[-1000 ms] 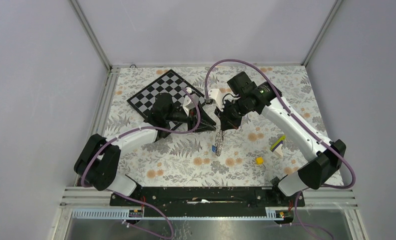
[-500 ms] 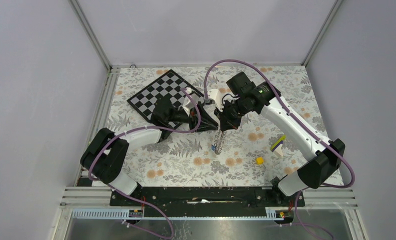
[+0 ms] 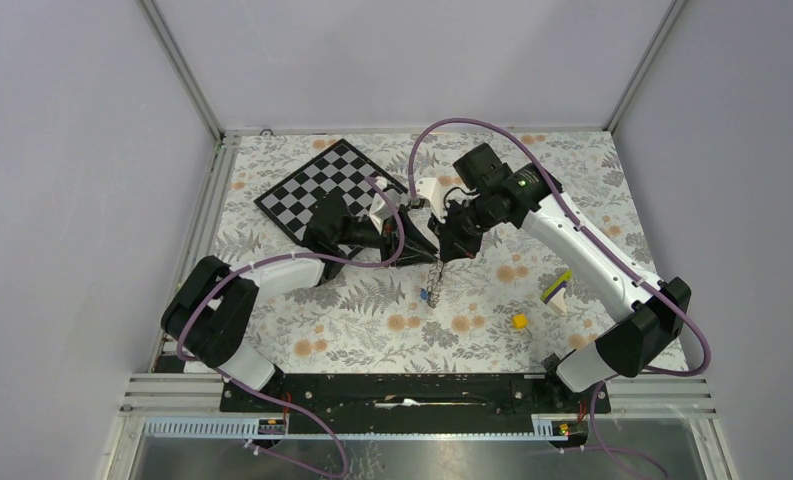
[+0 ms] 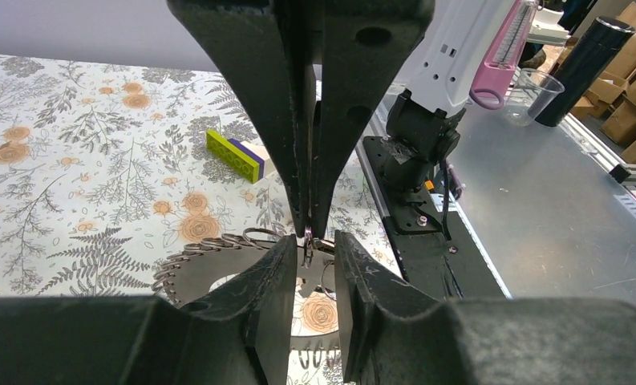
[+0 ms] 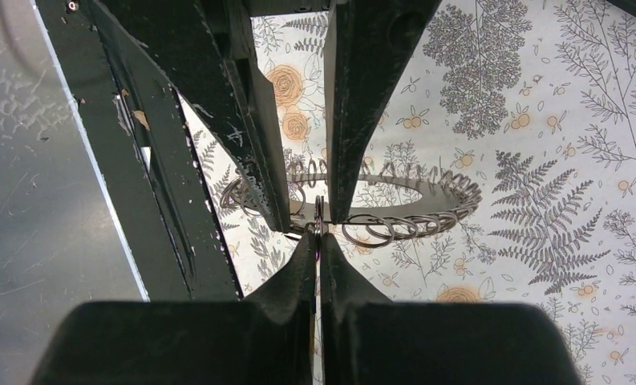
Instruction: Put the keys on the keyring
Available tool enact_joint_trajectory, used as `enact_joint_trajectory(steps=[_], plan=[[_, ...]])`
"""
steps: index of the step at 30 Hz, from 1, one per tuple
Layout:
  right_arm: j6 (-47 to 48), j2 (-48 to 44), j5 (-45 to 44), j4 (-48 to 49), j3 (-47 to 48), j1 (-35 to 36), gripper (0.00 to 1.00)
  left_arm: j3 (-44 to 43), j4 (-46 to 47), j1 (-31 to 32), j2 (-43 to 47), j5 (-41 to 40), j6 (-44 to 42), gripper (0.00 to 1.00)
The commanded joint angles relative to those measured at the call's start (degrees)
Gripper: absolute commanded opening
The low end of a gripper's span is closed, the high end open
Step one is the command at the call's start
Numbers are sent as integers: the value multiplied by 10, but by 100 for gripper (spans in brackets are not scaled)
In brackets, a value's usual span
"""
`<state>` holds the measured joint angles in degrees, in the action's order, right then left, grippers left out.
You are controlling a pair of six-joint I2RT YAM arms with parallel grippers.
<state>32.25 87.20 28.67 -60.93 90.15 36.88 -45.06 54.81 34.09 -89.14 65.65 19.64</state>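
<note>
The keyring [image 3: 434, 273], a grey loop of fine metal coils, hangs below my right gripper [image 3: 446, 251], which is shut on a small ring at its top. A blue key [image 3: 426, 296] dangles at the loop's lower end; a black key cannot be made out. In the right wrist view my right gripper [image 5: 320, 241] pinches that ring, with the keyring [image 5: 427, 218] spread beyond it. My left gripper [image 4: 310, 250] faces it tip to tip, jaws a little apart on either side of the pinched ring without visibly touching it. The keyring [image 4: 210, 245] curves off to the right there.
A black-and-white chessboard [image 3: 317, 185] lies at the back left, partly under the left arm. A purple-and-lime flat stick [image 3: 556, 287] and a small yellow cube [image 3: 519, 321] lie on the flowered cloth at the right. The stick [image 4: 234, 155] also shows behind the right fingers.
The left arm has drawn in and its gripper has edged closer to the right gripper's tip. The hanging keyring has shifted slightly left. The right gripper keeps its hold.
</note>
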Motion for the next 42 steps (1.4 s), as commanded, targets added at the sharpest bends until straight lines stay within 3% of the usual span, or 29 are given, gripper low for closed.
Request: enact_joint_trajectory(steps=[1,16,26,32,42], plan=[[-2,-12,24,14,3,7,0,-16,5,5,-1,-4,-17,28],[-1,-17,26,22,-11,7,0,-15,20,7,-3,-1,-3,19],[0,-20,21,25,-20,7,0,-13,12,6,-1,5,-4,0],[0,-35,11,42,-34,6,1,-8,-19,4,24,13,-24,0],[-14,-80,8,108,-65,4,28,-22,-91,-6,69,-11,-17,0]])
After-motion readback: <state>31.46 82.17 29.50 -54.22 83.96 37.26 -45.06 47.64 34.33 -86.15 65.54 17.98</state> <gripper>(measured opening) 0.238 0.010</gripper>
